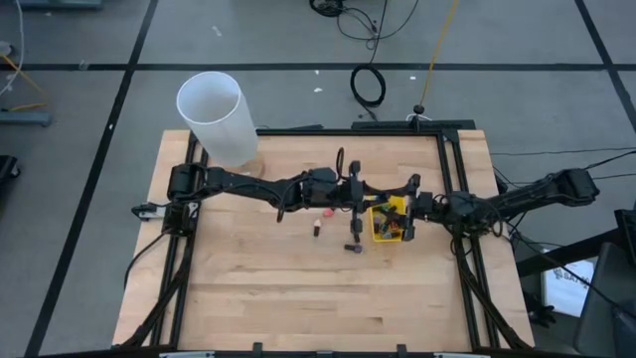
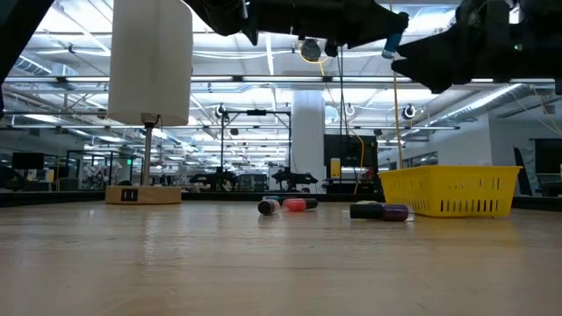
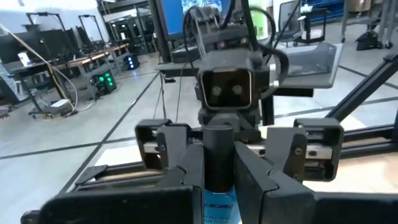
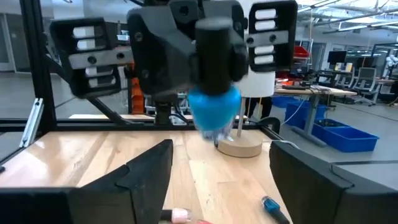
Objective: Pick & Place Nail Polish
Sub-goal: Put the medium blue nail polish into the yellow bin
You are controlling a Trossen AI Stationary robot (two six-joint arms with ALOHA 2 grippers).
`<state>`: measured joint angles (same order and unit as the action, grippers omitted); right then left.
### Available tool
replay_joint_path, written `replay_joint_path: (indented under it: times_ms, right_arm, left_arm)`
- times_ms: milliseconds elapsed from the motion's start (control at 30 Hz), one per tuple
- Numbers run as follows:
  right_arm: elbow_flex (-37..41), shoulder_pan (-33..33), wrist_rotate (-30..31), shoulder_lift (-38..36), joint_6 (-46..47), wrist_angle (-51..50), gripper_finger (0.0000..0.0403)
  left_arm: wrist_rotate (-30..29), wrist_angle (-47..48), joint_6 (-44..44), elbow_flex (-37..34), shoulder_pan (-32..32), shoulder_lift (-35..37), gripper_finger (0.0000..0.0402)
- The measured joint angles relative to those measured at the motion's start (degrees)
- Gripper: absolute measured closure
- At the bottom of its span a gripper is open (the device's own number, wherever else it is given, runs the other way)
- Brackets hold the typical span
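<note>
With bottles already in the yellow bin [image 1: 389, 225] and four loose on the worktop [image 1: 298, 298], our left hand [image 3: 219, 180] clamps a blue bottle [image 4: 213, 106] facing our parted right hand [image 4: 221, 168].

Overhead camera looks straight down on the whole table [image 1: 298, 288]; the low one sits at tabletop level, facing the room. Both wrist cameras stare close-up at each other, sharing the blue bottle [image 4: 213, 109].

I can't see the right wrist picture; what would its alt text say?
The left gripper, seen head-on, is shut on a blue bottle with a dark cap, held above the wooden table. The right gripper is open below it, its fingers spread wide, with a small blue bottle lying on the table.
</note>
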<state>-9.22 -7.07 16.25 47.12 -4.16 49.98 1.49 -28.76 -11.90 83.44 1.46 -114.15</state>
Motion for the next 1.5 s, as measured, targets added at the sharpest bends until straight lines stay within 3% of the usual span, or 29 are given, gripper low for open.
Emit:
replay_joint_path:
  times_ms: [600,1033,1233,1367,1500]
  right_arm:
    - [-5.37,-0.02,-0.07,5.74,-2.56,-0.03,0.0168]
    - [-5.37,-0.14,-0.17,5.8,-2.75,-0.3,0.0289]
    - [-5.37,-0.15,-0.14,5.8,-2.72,-0.59,0.029]
    - [-5.38,-0.17,-0.41,5.8,-2.58,-0.76,0.029]
    - [-5.39,-0.11,0.24,5.8,-1.67,-1.65,0.029]
  left_arm:
    - [0.27,2.52,0.2,0.0,-0.09,0.09,0.0364]
    - [2.06,3.16,0.43,0.0,-0.13,0.09,0.0364]
    - [3.0,3.32,1.1,0.0,-0.15,0.09,0.0363]
    - [2.81,3.13,1.83,0.0,-0.51,0.09,0.0329]
    - [-4.65,2.6,3.04,0.0,-1.84,0.09,0.0273]
